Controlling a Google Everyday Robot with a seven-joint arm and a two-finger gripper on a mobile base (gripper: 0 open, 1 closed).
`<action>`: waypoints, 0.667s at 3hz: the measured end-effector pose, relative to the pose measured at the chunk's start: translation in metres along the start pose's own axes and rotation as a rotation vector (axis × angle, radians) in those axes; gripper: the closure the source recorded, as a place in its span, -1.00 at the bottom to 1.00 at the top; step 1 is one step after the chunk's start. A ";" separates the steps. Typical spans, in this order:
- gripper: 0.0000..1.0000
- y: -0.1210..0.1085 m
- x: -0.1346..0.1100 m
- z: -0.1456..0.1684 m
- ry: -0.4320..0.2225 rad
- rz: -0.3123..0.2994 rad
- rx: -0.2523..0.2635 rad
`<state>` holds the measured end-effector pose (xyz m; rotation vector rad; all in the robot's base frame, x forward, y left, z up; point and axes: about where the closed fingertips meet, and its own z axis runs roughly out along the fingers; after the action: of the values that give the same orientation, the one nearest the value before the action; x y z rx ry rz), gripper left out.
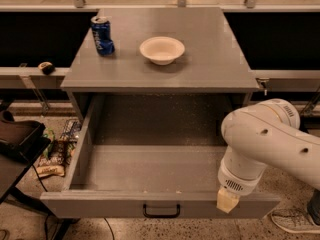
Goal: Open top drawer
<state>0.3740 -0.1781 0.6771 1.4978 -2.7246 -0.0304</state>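
The top drawer [150, 166] of the grey cabinet stands pulled far out, showing its deep speckled grey interior, which holds nothing. Its small black bar handle [161, 211] sits at the centre of the front panel [100, 206]. My gripper [227, 200] shows as a cream tip at the end of the white arm [265, 144]. It rests at the drawer's front edge, right of the handle. No other drawers are in view.
A blue can [102, 35] and a white bowl [162, 50] stand on the cabinet top [210, 59]. Snack packets [57, 151] lie on the floor at the left, beside a dark object [20, 141]. A shoe [295, 223] is at the bottom right.
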 end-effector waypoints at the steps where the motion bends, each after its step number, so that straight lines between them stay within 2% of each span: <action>1: 1.00 0.000 0.000 -0.001 0.000 0.001 0.000; 2: 1.00 0.006 0.009 -0.003 0.004 0.020 0.004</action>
<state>0.3642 -0.1824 0.6805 1.4705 -2.7382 -0.0212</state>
